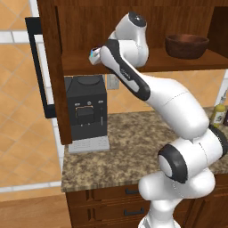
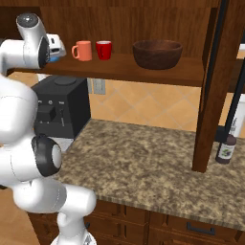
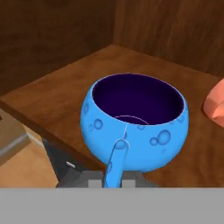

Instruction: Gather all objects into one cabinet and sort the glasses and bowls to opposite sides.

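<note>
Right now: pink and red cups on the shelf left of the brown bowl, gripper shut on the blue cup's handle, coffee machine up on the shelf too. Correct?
Not quite. The coffee machine stands on the granite counter under the shelf, as the right base view shows. The rest holds: pink cup and red cup left of the brown bowl, gripper shut on the blue cup.

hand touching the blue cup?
Touching. In the hand view the hand is shut on the blue cup's handle, at the shelf's left end.
</note>
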Tool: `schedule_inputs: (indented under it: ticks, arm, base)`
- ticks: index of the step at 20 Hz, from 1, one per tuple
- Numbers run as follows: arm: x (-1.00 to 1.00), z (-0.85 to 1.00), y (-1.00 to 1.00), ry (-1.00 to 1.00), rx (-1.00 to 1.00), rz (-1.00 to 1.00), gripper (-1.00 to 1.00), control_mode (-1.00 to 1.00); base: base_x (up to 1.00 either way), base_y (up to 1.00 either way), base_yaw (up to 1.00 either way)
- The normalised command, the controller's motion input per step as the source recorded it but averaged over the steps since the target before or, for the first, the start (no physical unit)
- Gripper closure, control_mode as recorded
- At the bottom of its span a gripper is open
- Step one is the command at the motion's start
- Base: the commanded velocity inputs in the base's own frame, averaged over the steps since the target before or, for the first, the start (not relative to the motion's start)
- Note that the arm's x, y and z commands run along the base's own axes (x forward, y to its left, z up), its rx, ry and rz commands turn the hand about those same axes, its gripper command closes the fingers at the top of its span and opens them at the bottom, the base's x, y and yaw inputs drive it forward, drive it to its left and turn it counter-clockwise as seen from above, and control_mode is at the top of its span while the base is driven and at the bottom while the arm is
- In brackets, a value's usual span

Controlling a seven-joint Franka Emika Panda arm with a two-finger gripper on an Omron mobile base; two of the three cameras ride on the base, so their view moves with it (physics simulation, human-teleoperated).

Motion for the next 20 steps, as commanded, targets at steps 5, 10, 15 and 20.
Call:
schedule_inputs:
  ticks: [5,10,15,20]
  arm:
    - [0.78,-0.04,0.28,0.08,0.00,-0.11,1.00,-1.00]
    - [0.55,-0.21,0.26,0.01,0.00,-0.07,1.00,-1.00]
    - [0.82,-0.14,0.15,0.01,0.00,-0.05,1.00,-1.00]
    - [0.82,-0.13,0.13,0.01,0.00,-0.03,1.00,-1.00]
  base:
    - [0.00,0.00,0.00]
    - [0.00,0.00,0.00]
    - [0.00,0.00,0.00]
    - [0.00,0.00,0.00]
